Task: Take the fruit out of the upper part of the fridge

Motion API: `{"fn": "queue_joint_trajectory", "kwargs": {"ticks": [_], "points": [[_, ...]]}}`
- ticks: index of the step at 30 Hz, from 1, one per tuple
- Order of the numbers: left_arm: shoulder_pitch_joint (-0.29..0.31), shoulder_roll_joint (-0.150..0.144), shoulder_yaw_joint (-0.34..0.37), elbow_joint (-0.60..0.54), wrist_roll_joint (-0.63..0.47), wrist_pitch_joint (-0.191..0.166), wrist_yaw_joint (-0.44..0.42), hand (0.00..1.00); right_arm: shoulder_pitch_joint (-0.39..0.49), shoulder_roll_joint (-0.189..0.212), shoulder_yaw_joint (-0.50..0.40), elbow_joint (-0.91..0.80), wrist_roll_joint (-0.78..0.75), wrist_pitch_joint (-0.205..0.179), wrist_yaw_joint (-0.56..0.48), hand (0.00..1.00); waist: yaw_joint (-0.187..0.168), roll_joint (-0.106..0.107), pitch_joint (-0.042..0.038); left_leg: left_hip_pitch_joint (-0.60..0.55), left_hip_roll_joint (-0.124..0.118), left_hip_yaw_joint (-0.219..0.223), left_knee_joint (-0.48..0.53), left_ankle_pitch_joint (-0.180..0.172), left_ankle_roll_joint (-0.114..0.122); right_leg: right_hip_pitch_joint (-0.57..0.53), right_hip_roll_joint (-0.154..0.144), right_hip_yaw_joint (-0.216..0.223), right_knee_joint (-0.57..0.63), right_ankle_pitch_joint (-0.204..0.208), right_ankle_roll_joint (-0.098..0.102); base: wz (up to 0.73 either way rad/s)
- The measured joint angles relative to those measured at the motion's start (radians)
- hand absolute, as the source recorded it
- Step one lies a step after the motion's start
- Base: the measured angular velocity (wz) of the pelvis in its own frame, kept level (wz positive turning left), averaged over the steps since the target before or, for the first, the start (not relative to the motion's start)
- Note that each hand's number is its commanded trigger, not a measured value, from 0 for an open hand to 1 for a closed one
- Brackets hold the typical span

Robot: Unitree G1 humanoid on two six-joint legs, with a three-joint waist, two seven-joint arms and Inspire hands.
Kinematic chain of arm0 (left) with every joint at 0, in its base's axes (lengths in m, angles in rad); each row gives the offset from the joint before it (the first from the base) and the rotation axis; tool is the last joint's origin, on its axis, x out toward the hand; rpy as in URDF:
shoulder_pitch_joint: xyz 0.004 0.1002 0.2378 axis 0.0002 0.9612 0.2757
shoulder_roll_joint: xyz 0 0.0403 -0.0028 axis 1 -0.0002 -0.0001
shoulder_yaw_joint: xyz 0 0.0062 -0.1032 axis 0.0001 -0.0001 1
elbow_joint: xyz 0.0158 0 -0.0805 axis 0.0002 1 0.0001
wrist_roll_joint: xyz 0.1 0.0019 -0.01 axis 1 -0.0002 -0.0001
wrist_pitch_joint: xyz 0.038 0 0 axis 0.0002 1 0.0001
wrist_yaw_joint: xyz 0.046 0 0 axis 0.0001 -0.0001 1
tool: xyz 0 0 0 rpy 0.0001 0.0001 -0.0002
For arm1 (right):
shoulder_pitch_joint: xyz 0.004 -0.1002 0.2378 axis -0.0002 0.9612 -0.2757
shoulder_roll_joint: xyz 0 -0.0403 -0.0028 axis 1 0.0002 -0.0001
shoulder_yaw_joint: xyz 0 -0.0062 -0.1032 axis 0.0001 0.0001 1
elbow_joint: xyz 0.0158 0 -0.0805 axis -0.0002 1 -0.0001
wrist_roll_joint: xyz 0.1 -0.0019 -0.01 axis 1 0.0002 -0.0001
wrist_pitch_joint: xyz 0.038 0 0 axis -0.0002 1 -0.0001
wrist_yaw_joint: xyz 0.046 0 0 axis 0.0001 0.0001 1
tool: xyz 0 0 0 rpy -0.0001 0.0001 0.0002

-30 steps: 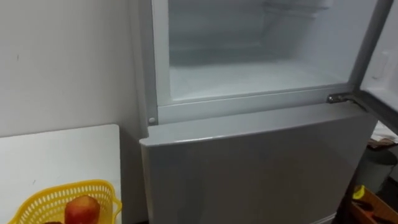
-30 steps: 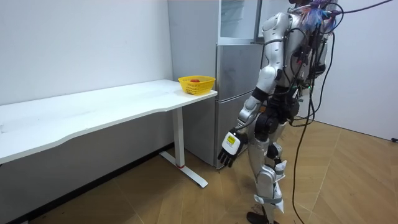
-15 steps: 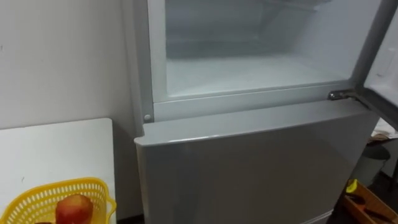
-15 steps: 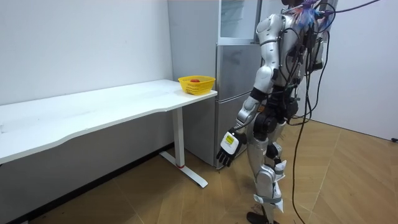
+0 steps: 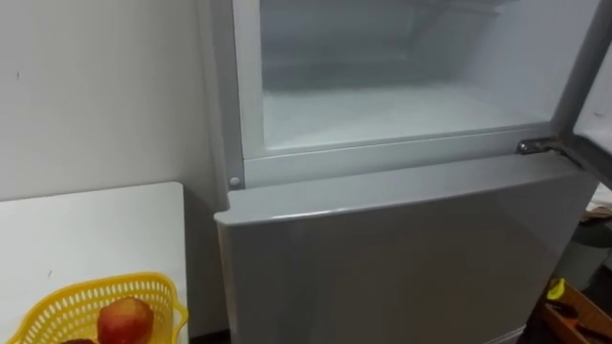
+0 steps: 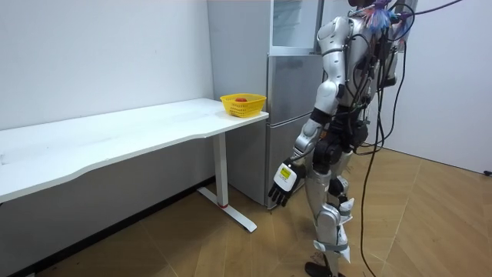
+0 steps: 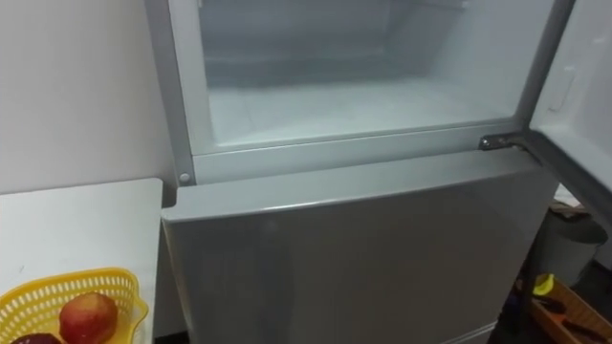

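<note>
I stand facing the fridge, close to it. Its upper compartment is open, and its white floor and walls look bare. The upper door is swung out at the right edge. Below it, the grey lower door is closed. My left hand hangs at my side near knee height with relaxed fingers and holds nothing. At my left, a yellow basket with a red apple in it sits on the white table.
The table runs along the wall to the room view's left, with the basket at the end beside the fridge. A grey bin and a wooden box stand on the floor at the lower right.
My upper body leaned slightly toward the fridge a second ago and has held still since. The eye view swayed sideways and back. My right hand, out of sight, moved up.
</note>
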Motion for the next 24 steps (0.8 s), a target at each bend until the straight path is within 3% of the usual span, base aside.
{"fn": "queue_joint_trajectory", "kwargs": {"ticks": [13,19,24], "points": [[-0.017,-0.004,-0.012,0.017,0.0,-0.002,0.004,0.0,-0.074,-0.001,0.107,-0.02,-0.004,0.006,0.147,0.0,0.028,-0.003,0.0009,-0.009,0.0,-0.008,0.013,0.0,0.0,-0.005,-0.003,-0.003,0.002,0.004,-0.004,0.0],[-0.02,-0.009,-0.012,0.018,0.021,0.0,-0.005,0.0,-0.079,-0.003,0.126,-0.063,-0.139,0.008,0.198,0.0,0.062,0.002,-0.0019,-0.011,0.0,-0.007,0.014,0.0,0.0,-0.002,-0.003,-0.006,-0.001,0.012,-0.004,0.0],[-0.019,-0.011,-0.014,0.018,0.021,0.003,-0.018,0.0,-0.079,-0.012,0.195,-0.069,-0.215,0.011,0.262,0.0,0.078,0.007,-0.0046,-0.009,0.001,-0.007,0.014,0.0,0.0,0.002,-0.003,-0.008,-0.002,0.019,-0.006,0.0]]}}
